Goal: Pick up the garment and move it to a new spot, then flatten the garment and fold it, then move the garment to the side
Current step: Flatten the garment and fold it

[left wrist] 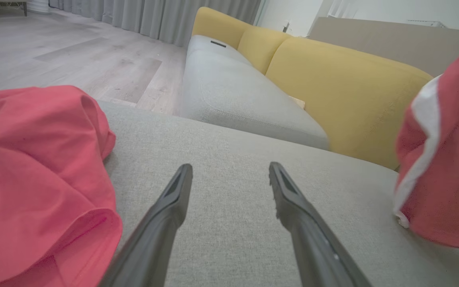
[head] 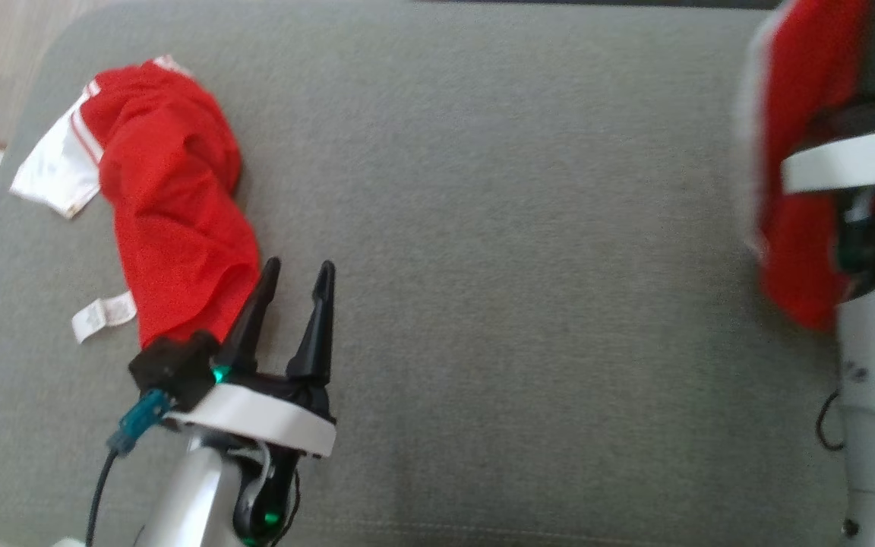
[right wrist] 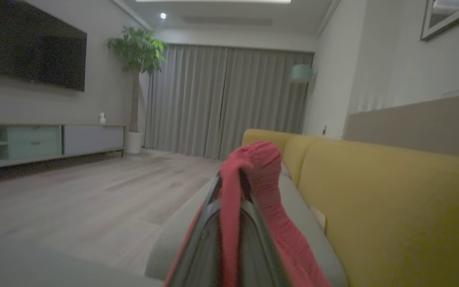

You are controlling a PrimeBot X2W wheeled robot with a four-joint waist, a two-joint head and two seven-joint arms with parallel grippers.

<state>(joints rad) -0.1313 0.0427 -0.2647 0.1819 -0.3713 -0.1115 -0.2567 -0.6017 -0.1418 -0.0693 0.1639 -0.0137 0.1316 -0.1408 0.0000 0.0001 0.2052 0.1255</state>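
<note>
Relocation is judged under way: the garment [head: 794,114] is grasped aloft by the right end effector [right wrist: 230,185]; the left end effector [head: 297,277] is released. Set-down at the middle of the cushion [head: 521,228] is called for.

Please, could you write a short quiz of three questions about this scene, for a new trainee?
1. True or false: the left claw is shut on the red garment that lies on the grey cushion.
2. What does the right claw hold? A) red fabric B) a white towel C) nothing
3. Fill in: the sofa's backrest is ____ in colour.

Key
1. False: it is open, with nothing between its fingers.
2. A
3. yellow
</note>
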